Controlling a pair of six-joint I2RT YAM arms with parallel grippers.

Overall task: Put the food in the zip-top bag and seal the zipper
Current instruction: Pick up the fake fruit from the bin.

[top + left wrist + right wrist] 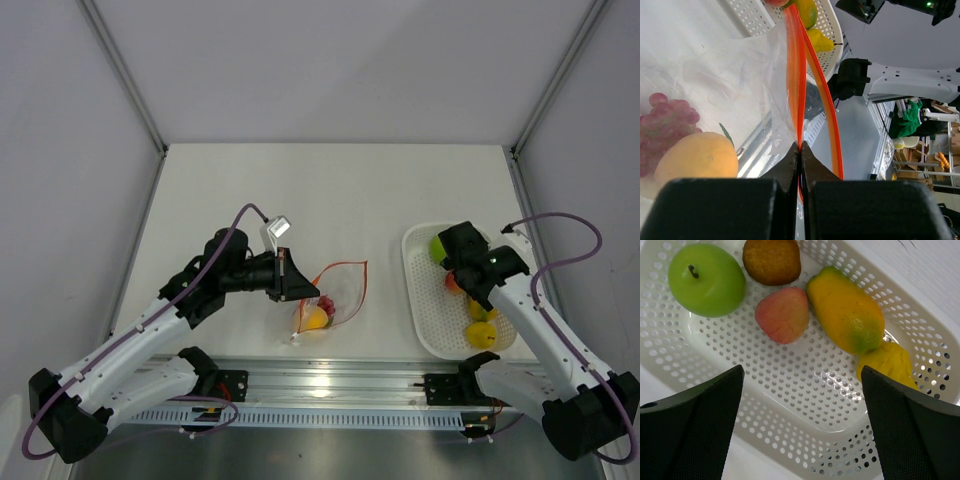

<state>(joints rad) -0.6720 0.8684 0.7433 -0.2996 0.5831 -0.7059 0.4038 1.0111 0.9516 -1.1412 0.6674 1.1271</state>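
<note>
The clear zip-top bag (pixel 340 290) lies at the table's middle front, its mouth open. My left gripper (pixel 292 280) is shut on the bag's orange-red zipper (pixel 796 75) partway along its left side. Inside the bag are a yellow-orange fruit (pixel 695 160) and red grapes (pixel 665 125). My right gripper (pixel 801 375) is open and empty above the white tray (pixel 790 450). The tray holds a green apple (pixel 705 280), an orange round fruit (pixel 771 260), a pink peach (pixel 782 315), a yellow mango (pixel 847 315) and another yellow fruit (pixel 887 365).
The white perforated tray (pixel 420 300) stands at the right front, under my right arm (pixel 480 262). A metal rail (pixel 330 385) runs along the table's near edge. Grey walls enclose the table on three sides.
</note>
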